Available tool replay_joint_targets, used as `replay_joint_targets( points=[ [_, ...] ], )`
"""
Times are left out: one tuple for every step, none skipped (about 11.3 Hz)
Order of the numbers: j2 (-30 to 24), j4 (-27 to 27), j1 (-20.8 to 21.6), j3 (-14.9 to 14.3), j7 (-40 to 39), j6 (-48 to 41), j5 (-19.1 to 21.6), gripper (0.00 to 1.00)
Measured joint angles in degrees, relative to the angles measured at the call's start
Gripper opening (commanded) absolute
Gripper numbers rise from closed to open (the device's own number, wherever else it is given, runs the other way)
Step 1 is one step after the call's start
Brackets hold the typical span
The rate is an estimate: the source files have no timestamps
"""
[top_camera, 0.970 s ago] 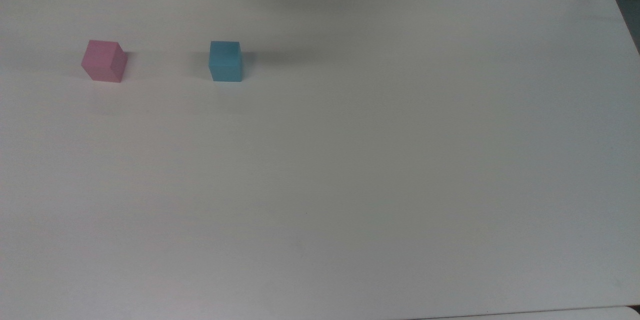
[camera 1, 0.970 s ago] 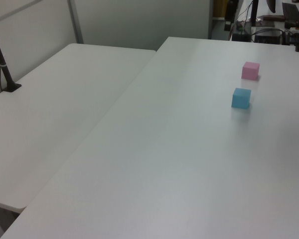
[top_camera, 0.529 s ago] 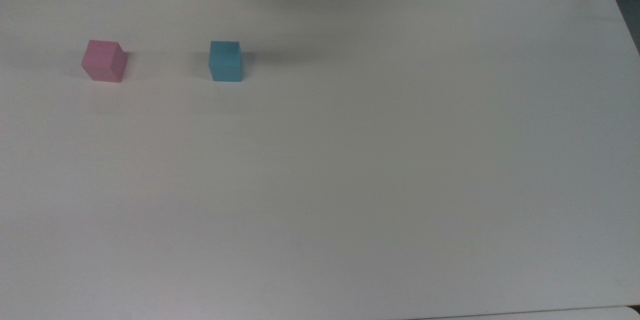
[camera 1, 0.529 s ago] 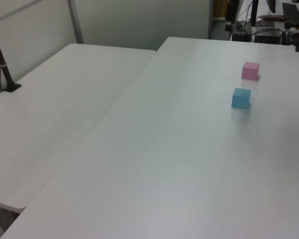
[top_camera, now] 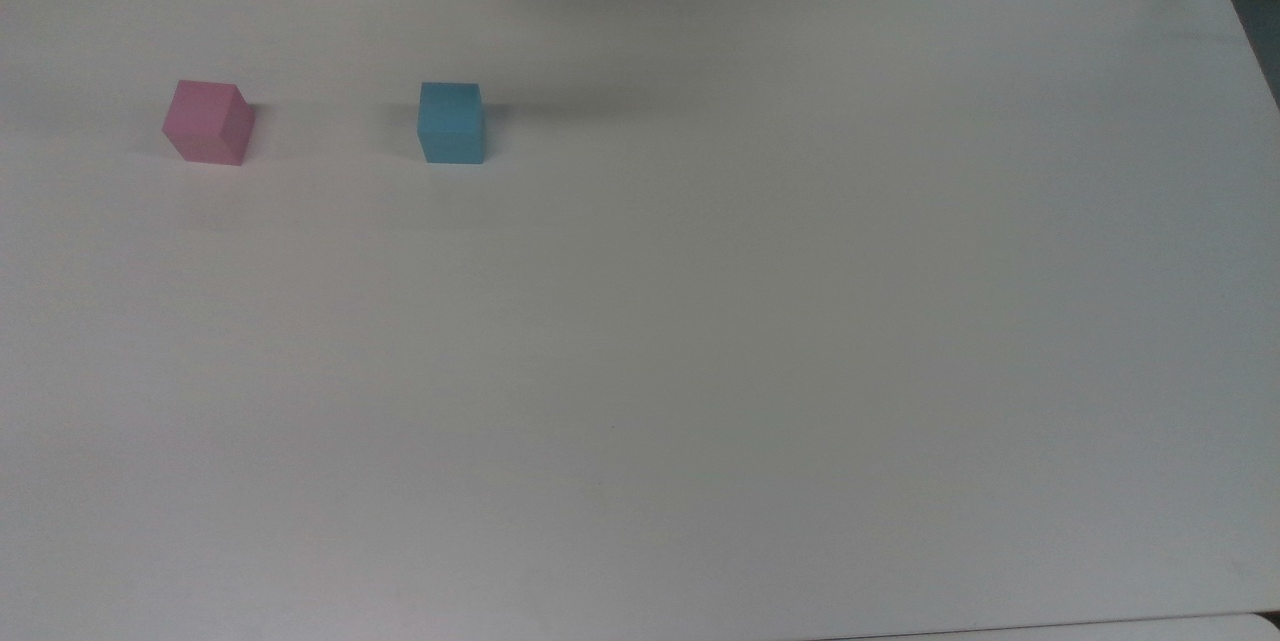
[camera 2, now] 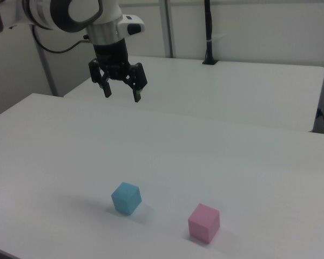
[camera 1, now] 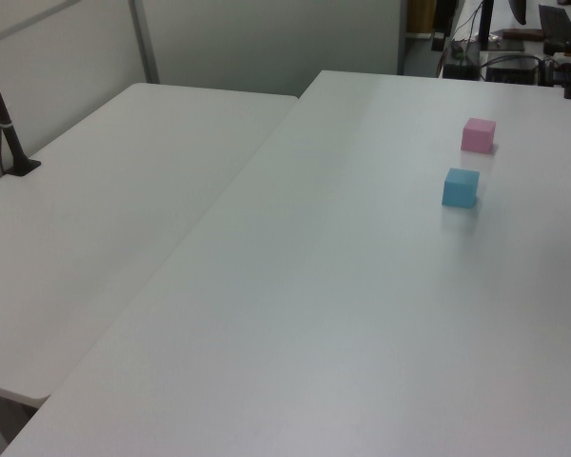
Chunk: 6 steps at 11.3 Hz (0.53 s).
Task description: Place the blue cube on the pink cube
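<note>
Blue cube waits below my end effector.
My end effector [camera 2: 121,92] hangs spread, high above the worktop [camera 2: 216,162]; the blue cube [camera 2: 126,198] sits beneath, pink cube [camera 2: 203,222] to the right view's right.

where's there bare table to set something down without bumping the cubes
Nearly all of the white table is bare: everything to the top view's right of the blue cube and all of the near half below both cubes. The gap between the blue cube and the pink cube is free but narrower. The open gripper hangs above the blue cube.
</note>
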State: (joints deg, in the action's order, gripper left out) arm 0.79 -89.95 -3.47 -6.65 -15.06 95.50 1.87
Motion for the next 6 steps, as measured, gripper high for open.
replay_joint_targets(
  points=[
    [0.0, 0.1, 0.0, 0.0, 0.0, -0.1, 0.0, 1.00],
    [0.0, 0.1, 0.1, 0.0, 0.0, -0.1, 0.0, 1.00],
    [0.0, 0.1, 0.1, 0.1, 0.0, -0.1, 0.0, 1.00],
    [0.0, 0.1, 0.1, 0.2, 0.0, -0.2, 0.0, 1.00],
    [0.0, 0.1, 0.1, 0.3, 0.0, -0.2, 0.0, 1.00],
    [0.0, 0.1, 0.1, 0.3, 0.0, -0.5, 0.0, 1.00]
  ],
)
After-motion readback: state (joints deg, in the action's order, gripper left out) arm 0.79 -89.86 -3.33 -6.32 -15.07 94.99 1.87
